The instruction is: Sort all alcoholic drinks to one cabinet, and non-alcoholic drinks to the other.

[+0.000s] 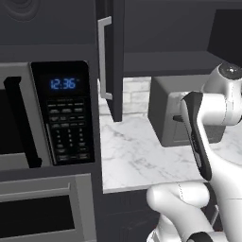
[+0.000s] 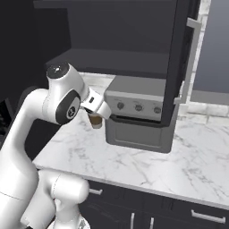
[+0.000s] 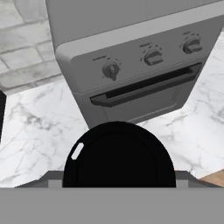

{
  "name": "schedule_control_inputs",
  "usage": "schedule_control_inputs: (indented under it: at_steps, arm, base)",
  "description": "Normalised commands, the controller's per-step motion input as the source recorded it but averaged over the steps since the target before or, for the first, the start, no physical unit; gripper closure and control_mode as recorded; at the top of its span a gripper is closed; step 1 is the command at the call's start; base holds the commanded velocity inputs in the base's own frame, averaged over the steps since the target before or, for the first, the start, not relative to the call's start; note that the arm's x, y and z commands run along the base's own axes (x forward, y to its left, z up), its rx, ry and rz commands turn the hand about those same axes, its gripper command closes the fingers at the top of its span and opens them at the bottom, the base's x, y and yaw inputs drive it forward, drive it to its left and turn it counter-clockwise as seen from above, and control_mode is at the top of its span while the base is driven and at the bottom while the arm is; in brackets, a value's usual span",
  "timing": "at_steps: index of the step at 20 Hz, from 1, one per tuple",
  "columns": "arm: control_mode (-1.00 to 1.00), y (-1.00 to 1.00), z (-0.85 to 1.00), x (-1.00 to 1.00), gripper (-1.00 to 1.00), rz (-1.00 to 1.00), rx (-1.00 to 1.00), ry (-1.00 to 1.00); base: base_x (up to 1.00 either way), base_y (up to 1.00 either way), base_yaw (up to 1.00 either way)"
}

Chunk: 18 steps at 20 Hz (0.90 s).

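Observation:
A small brown paper coffee cup (image 2: pixel 95 121) with a black lid hangs just above the marble counter (image 2: pixel 134 165), in front of the left end of a grey toaster oven (image 2: pixel 138 117). My gripper (image 2: pixel 96 112) comes down on it from above and is shut on its top. In the hand view the round black lid (image 3: pixel 118 159) covers my fingertips. Above stands an open black wall cabinet with a dark inner shelf (image 2: pixel 112 58); its door (image 2: pixel 178 58) swings out to the right and carries a long silver bar handle (image 2: pixel 191 62). From the left base view another open cabinet door (image 1: pixel 115 56) shows edge-on.
The toaster oven (image 3: pixel 140 65), with three knobs, stands close behind the cup against the tiled wall. A black microwave (image 1: pixel 61 113) with a lit clock is built in at the left. Bare marble counter (image 1: pixel 137 156) lies in front. Dark drawers (image 2: pixel 147 210) run below.

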Motion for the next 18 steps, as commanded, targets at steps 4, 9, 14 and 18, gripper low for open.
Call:
schedule_control_inputs:
  at_steps: [4,9,14,18]
  arm:
    - [1.00,0.00,0.00,0.00,1.00,0.00,0.00,0.00]
    - [1.00,0.00,0.00,0.00,1.00,0.00,0.00,0.00]
    - [1.00,0.00,0.00,0.00,1.00,0.00,0.00,0.00]
    - [-1.00,0.12,0.07,0.00,1.00,0.00,-0.04,-0.09]
  base:
    - [0.18,-0.07,0.06]
    - [0.08,0.00,0.00]
    - [0.00,0.00,0.00]
    - [0.00,0.00,0.00]
